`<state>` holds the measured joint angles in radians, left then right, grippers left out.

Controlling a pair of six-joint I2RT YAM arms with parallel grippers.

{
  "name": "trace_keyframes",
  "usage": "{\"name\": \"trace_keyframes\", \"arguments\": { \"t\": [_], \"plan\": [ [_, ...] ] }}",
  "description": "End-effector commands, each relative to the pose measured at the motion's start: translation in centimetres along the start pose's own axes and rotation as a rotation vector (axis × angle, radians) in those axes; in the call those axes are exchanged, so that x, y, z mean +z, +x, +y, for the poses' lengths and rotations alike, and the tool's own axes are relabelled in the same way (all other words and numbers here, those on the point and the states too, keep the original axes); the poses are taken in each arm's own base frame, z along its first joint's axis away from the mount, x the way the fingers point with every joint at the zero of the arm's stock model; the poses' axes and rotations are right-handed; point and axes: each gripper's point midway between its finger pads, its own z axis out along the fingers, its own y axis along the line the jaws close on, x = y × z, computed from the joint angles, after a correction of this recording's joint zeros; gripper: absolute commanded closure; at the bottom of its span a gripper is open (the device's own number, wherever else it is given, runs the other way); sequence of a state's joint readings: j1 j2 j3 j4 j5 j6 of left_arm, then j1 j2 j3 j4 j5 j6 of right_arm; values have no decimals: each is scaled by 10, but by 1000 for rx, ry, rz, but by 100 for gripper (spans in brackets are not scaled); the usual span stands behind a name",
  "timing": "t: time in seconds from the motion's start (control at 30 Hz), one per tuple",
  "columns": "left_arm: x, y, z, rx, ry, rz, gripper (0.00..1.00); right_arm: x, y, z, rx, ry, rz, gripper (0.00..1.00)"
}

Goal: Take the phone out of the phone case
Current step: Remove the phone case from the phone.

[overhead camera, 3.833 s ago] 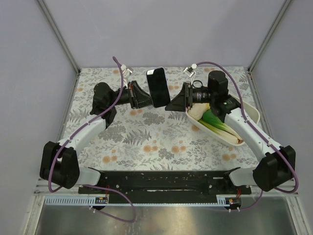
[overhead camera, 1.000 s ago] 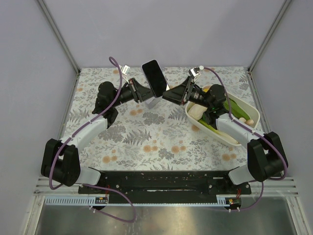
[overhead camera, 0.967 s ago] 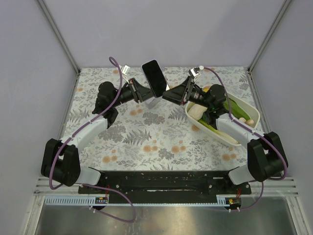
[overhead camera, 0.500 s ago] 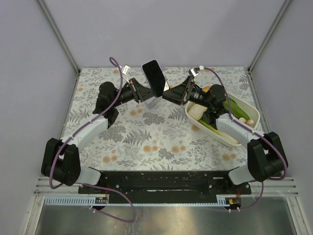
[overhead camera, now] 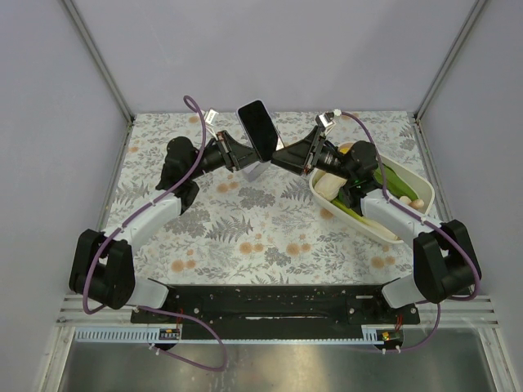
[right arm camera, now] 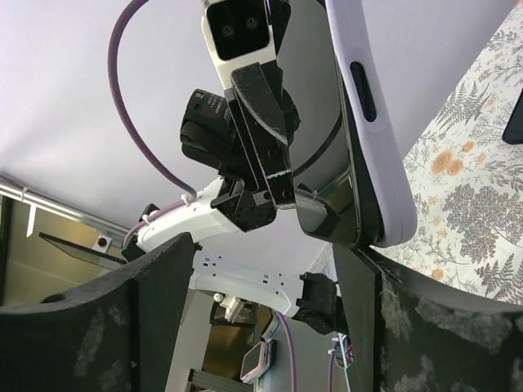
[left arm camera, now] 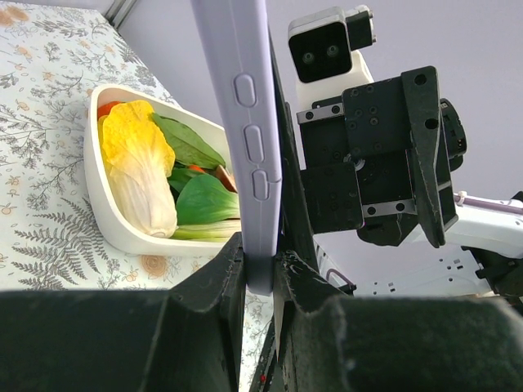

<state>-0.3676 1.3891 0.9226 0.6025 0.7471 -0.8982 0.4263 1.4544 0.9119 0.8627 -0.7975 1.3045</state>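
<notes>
Phone (overhead camera: 259,131) upright, long axis near vertical

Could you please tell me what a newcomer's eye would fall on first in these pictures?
The phone in its lilac case stands out first: it is held up in the air over the far middle of the floral table, its lower end pinched in the left tool, with the right tool open close beside it. Next comes the white dish of leafy vegetables on the table's right side.
</notes>
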Motion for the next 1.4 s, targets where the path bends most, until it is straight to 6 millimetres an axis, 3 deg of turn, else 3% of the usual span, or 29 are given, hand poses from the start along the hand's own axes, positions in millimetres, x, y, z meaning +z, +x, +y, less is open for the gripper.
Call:
{"name": "trace_keyframes", "arguments": {
  "t": [0.0, 1.37],
  "plan": [
    [0, -18, -30, 108, 94, -71, 100, 3, -9, 11, -43, -39, -42, 22],
    [5, 10, -31, 151, 117, -24, 100, -14, -36, 20, -81, -28, -124, 21]
  ]
}}
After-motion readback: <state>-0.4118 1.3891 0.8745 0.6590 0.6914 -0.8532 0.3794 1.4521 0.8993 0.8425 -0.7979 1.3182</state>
